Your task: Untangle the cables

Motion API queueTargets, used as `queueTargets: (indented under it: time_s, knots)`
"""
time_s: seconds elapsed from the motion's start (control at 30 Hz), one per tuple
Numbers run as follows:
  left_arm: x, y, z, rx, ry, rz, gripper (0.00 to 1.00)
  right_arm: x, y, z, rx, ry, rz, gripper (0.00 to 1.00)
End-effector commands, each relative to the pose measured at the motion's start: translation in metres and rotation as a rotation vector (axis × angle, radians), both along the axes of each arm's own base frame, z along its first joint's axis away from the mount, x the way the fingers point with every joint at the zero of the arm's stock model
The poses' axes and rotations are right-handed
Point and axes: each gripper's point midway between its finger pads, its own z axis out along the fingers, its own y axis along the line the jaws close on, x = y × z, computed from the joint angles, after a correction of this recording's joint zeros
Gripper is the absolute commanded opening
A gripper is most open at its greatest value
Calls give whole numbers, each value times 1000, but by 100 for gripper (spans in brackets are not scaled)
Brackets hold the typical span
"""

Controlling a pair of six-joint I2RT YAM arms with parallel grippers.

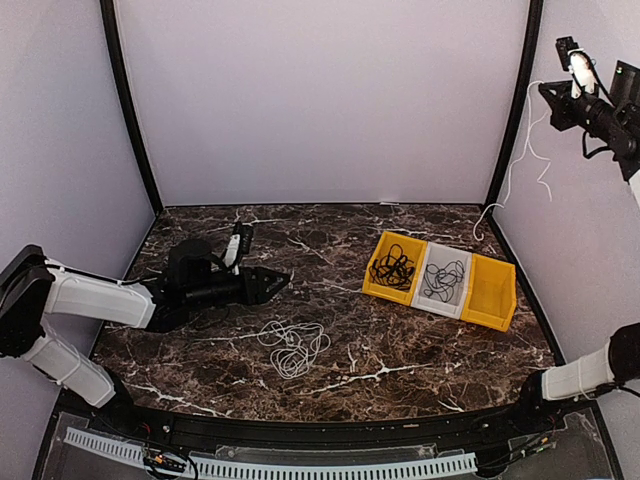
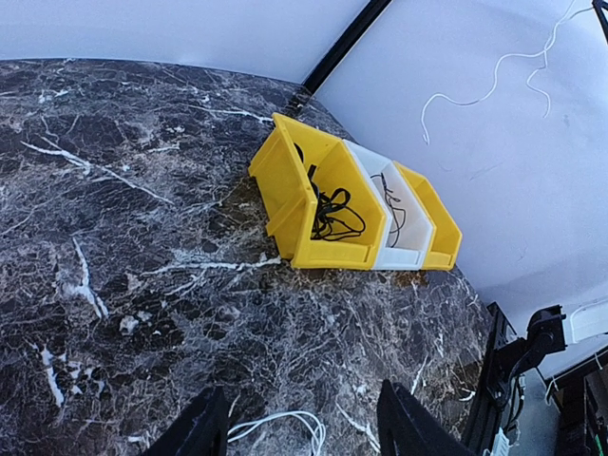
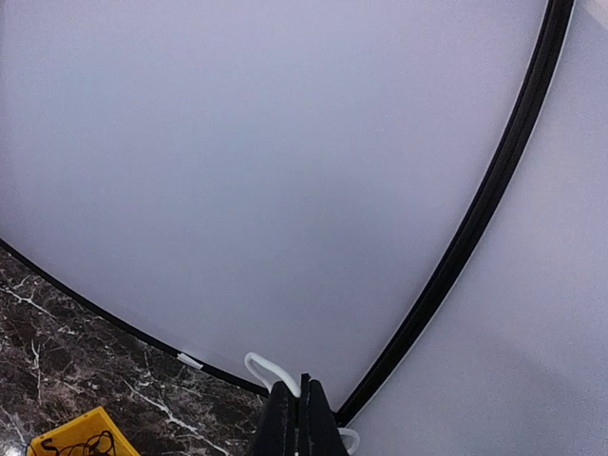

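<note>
- Left gripper [image 1: 283,280] low over the marble table [image 1: 200,350], pointing right; fingers [image 2: 204,429] spread wide, nothing between them.
- White coil [image 1: 293,346] flat on the table in a loose squiggle, near the left gripper on its near-right side, not touching it. One loop shows on the table below the gap between the fingers in the left wrist view.
- Right gripper [image 1: 545,92] up high by the right wall. Fingers pressed tight together, pinching the hanging white cable [image 1: 515,160], with a loop sticking out on each side of the tips in the right wrist view.
- Hanging white cable runs down along the wall — lower end near the table's far right corner.
- Three bins in a row on the right of the table, side by side and touching.
- Yellow bin [image 1: 372,275] at the left end, black cable [image 1: 393,268] bunched inside.
- White bin [image 1: 440,308] in the middle, thin dark cable [image 1: 443,280] inside — grey or black, cannot tell.
- Second yellow bin [image 1: 490,292] at the right end.
</note>
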Motion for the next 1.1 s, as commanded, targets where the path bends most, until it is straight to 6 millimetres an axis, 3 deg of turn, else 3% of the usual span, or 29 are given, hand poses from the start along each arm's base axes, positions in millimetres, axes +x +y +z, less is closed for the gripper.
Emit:
queueTargets:
  time_s: [0.0, 0.2, 0.57, 0.87, 1.07]
  knots:
    - [7, -2, 6, 18, -23, 9, 56, -11, -14, -6, -4, -9, -28, 0]
    - [11, -4, 0, 44, -13, 13, 56, -18, -33, -41, -1, 53, -59, 0]
    - [16, -10, -13, 71, 20, 6, 56, -21, -25, -130, 32, 206, 0, 0]
    - [17, -7, -15, 91, 23, 17, 56, -20, -7, -248, 128, 475, 127, 0]
    - [17, -6, -15, 97, 22, 20, 56, -23, -5, -310, 168, 600, 135, 0]
